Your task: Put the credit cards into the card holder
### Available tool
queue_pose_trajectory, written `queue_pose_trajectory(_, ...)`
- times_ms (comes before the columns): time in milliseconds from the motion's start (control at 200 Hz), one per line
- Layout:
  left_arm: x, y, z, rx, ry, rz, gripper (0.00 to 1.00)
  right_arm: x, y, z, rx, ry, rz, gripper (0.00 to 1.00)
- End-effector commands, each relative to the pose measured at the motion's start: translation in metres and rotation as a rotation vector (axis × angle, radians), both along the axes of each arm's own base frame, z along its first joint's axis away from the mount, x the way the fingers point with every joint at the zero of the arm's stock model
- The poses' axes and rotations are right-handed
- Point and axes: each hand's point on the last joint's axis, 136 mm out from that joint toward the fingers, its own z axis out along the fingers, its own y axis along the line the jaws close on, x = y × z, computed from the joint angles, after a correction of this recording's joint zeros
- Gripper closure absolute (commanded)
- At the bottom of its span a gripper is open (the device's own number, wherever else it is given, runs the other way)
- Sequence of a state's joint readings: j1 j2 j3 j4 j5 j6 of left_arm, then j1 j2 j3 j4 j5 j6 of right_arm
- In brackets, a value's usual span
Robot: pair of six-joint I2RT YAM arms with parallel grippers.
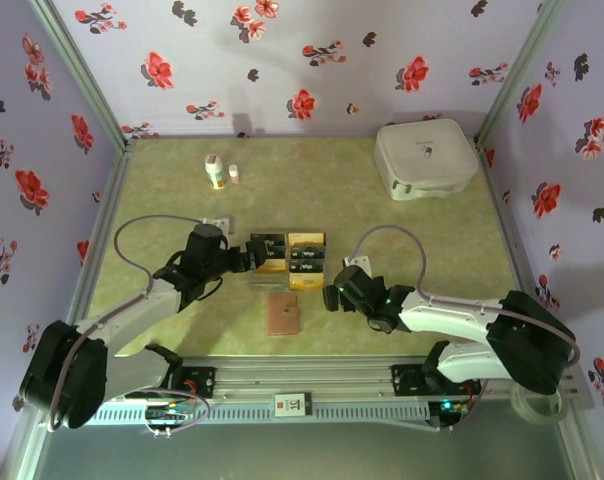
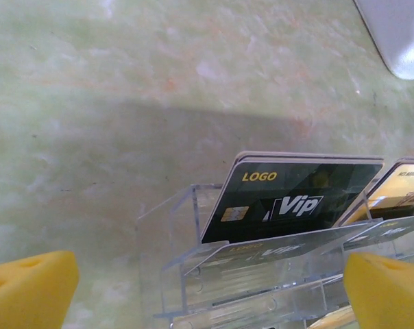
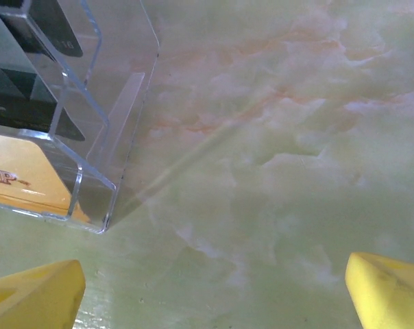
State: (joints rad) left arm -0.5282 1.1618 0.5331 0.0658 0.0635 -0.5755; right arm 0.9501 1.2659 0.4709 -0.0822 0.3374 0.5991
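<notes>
from above: credit cards (image 1: 307,255) stand in a clear tray (image 1: 254,280) mid-table; the brown card holder (image 1: 282,313) lies flat just in front.
left wrist: left gripper (image 2: 207,291) wide open, empty, facing a black vip card (image 2: 289,199).
right wrist: right gripper (image 3: 207,291) wide open, empty, beside the tray's corner.

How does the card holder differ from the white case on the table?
The card holder is reddish-brown and small; the white case is pale and much bigger. The card holder lies toward the near edge; the white case sits at the far right. Both lie flat on the table.
</notes>
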Motion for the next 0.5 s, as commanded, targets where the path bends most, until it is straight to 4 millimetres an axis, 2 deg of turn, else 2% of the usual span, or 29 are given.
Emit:
queue_pose_trajectory(0,0.01,-0.016,0.016,-0.055,-0.043,-0.017,0.0,0.009,0.009,0.009,0.024,-0.038,-0.025,0.02)
queue_pose_trajectory(495,0.021,-0.041,0.017,-0.07,-0.051,-0.054,0.0,0.025,0.018,0.008,0.025,-0.083,-0.074,0.01)
